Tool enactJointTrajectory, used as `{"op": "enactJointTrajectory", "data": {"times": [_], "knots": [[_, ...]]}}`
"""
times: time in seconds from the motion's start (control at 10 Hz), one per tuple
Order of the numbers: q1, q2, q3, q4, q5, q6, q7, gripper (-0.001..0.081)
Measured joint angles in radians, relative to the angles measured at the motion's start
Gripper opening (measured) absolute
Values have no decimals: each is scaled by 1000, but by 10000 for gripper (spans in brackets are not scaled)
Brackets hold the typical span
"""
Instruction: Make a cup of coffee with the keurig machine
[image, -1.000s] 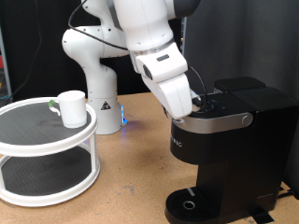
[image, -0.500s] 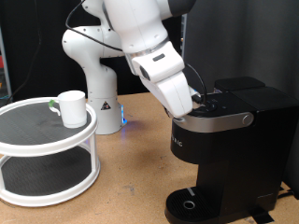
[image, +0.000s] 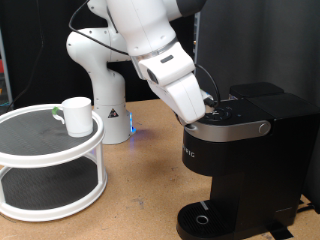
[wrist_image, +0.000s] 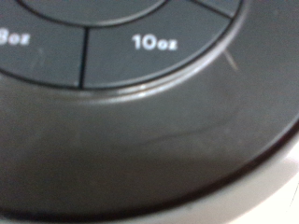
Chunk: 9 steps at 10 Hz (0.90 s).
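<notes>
The black keurig machine stands at the exterior view's right, its silver-grey lid handle down and its round drip tray bare. My gripper is at the front edge of the machine's round top by the silver-grey handle; its fingertips are hidden there. The wrist view is filled by that top at very close range, with the "10oz" button and part of another size button showing; no fingers appear in it. The white cup stands upright on the top tier of a round white stand at the exterior view's left, far from the gripper.
The white arm base rises behind the stand, with a small blue light near its foot. A small green piece shows at the cup's handle. Wooden tabletop lies between the stand and the machine.
The arm's upper links have shifted slightly toward the exterior view's left while the gripper stays on the machine's top. The cup and the machine have not moved.
</notes>
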<state>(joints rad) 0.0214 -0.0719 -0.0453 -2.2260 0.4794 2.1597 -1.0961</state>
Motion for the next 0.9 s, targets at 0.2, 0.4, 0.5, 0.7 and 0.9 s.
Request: {"op": "enactJointTrajectory", "data": {"times": [0.2, 0.4, 0.5, 0.7, 0.9], "knots": [[0, -17, -4, 2, 18, -5, -10, 2], [-1, -36, -14, 16, 22, -43, -11, 2], [-1, -42, -23, 31, 33, -70, -11, 2], [-4, -54, -46, 75, 46, -140, -13, 2], [-10, -56, -61, 118, 46, -210, -13, 2]]}}
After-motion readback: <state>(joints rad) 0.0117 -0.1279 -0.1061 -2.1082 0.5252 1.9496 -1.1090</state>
